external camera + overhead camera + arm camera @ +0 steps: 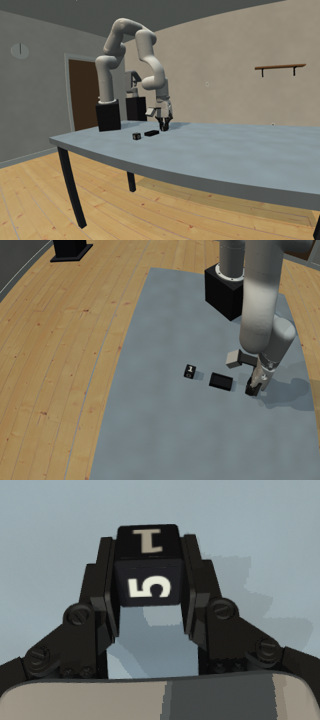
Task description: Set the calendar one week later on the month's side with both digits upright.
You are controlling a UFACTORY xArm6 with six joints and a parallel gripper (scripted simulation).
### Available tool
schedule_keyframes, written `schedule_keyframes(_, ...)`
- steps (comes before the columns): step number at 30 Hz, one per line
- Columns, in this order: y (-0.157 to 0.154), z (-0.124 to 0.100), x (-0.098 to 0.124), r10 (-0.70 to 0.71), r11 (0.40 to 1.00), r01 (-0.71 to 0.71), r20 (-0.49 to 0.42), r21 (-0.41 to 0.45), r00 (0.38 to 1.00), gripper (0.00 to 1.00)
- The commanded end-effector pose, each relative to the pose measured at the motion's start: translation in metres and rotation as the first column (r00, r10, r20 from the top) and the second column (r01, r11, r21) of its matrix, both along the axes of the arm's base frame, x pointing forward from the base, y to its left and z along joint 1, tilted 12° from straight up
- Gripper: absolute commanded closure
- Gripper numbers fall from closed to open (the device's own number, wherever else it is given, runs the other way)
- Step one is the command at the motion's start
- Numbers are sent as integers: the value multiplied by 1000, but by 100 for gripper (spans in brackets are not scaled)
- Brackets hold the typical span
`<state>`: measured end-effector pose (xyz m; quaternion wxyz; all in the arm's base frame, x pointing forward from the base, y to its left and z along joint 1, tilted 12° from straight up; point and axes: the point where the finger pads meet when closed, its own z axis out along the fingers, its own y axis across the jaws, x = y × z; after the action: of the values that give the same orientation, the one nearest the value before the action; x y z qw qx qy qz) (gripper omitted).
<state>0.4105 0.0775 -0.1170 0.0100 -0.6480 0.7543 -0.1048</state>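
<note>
Black tray (221, 381) (151, 133) sits between the claw (253, 392) (163, 127) (150, 580) and loose cube (189, 371) (136, 136).

My arm (258, 304) (144, 45) goes up fr. its base, arches over at the top & drops to the wrist (270, 362) (162, 96), approx. vert. at its lower end in the ext. view. The gripper (252, 391) (163, 127) (148, 557) hangs below w/ fingertips down, low in its reach. Its fingers are part-closed, one each side, pads facing & apart, w/ a grip on what's btwn them. Linkages splay out symm. behind the fingers; the wrist's pale side box (233, 358) (150, 112) sticks out sideways.
</note>
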Motion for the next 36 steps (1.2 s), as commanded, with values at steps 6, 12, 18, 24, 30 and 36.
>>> schedule_keyframes(6, 0, 1, 1, 0, 1000, 0, 3, 1, 1000, 73)
schedule_keyframes(12, 3, 19, -2, 0, 1000, 0, 3, 1, 1000, 73)
schedule_keyframes(18, 9, 57, -8, 0, 1000, 0, 3, 1, 1000, 73)
schedule_keyframes(24, 12, 81, -11, 0, 1000, 0, 3, 1, 1000, 73)
schedule_keyframes(30, 15, 98, -14, 0, 1000, 0, 3, 1, 1000, 73)
schedule_keyframes(36, 15, 99, -14, 0, 1000, 0, 3, 1, 1000, 73)
